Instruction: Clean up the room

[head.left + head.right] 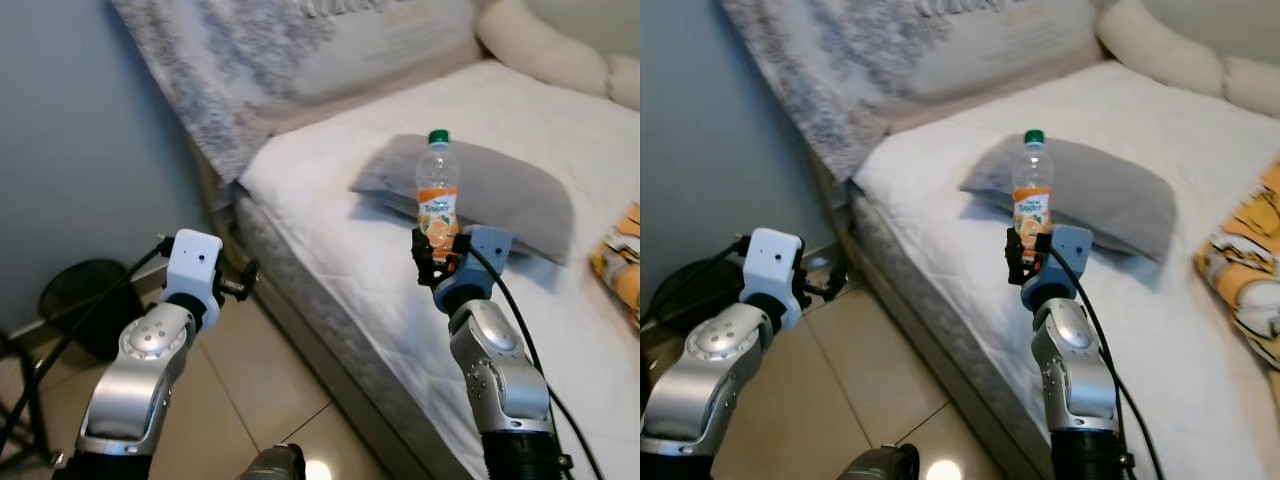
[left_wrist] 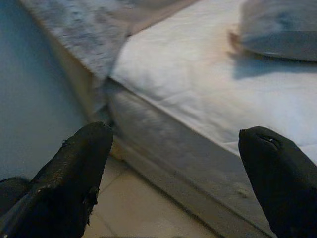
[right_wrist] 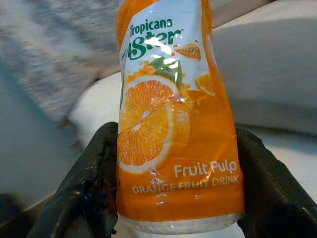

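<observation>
Over the glossy tiled floor (image 1: 260, 380) beside the bed (image 1: 330, 270), the left tool (image 1: 243, 281) hangs spread wide and empty. Further right, above the white quilted mattress, the right tool (image 1: 437, 256) clamps the orange juice bottle (image 1: 437, 195), a clear, slim, green-capped plastic cylinder, upright before a soft grey pillow (image 1: 520, 190). The pickup looks done; next, I judge, comes carrying it off to a bin.

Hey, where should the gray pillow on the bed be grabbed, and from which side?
Judging by its pose, take the gray pillow by its near-left corner, coming from the bed's floor-side edge. It lies flat and that corner thins out toward the edge. The left gripper is open and free; the right gripper holds the orange drink bottle.
</observation>
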{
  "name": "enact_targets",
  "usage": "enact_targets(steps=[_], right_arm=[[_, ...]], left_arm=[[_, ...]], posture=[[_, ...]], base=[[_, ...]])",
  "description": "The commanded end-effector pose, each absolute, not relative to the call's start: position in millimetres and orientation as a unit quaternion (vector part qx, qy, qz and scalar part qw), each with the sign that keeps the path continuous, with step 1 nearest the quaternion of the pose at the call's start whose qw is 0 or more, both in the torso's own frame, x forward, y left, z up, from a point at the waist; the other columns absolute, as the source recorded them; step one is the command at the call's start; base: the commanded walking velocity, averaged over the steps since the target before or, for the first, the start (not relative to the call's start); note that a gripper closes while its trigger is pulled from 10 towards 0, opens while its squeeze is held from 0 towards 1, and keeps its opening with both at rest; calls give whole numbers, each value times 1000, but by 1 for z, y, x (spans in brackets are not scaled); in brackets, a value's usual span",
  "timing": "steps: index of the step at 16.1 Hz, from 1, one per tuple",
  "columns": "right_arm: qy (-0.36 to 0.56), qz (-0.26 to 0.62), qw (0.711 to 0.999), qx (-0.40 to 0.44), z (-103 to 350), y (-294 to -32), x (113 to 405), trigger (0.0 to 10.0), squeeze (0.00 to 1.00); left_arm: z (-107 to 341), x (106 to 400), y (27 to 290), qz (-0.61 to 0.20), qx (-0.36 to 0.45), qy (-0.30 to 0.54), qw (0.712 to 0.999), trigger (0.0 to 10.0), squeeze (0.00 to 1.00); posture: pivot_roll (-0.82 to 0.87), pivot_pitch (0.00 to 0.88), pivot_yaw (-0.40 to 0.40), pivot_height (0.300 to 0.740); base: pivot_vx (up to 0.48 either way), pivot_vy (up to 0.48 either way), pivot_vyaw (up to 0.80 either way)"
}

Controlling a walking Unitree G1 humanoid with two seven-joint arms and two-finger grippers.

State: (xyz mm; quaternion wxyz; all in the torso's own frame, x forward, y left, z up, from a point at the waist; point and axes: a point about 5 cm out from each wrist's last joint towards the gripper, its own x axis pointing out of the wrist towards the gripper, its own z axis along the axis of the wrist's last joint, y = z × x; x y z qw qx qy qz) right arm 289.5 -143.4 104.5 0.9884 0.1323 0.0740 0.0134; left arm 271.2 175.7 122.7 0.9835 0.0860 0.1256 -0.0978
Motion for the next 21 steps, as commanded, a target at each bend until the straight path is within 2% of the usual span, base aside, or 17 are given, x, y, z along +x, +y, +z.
enact_targets(steps=[1,4,7,10,13,14,21], right_arm=[[79,21,987,141,104,-143,291,10000,0],[95,47,984,143,102,-131,297,10000,0],[102,48,983,145,100,-129,300,10000,0],[104,41,984,138,99,-133,302,10000,0],[105,40,985,131,100,-134,303,10000,0],[102,37,985,131,100,-135,303,10000,0],[102,35,989,103,100,-133,307,10000,0]], left_arm=[[124,272,178,-89,89,121,985,10000,0],[127,275,183,-62,45,125,989,10000,0],[128,278,185,-57,49,119,990,10000,0],[132,283,193,-17,37,112,993,10000,0],[134,284,193,-20,32,114,993,10000,0],[133,283,192,-28,15,113,993,10000,0],[137,287,188,-46,77,97,991,10000,0]], posture=[[-41,0,30,740],[-18,0,15,740],[-9,0,10,740],[-18,0,5,740],[-29,0,8,740],[-29,0,7,740],[-21,0,9,740]], base=[[0,0,800],[0,0,800],[0,0,800],[0,0,800],[0,0,800],[0,0,0],[0,0,0]])
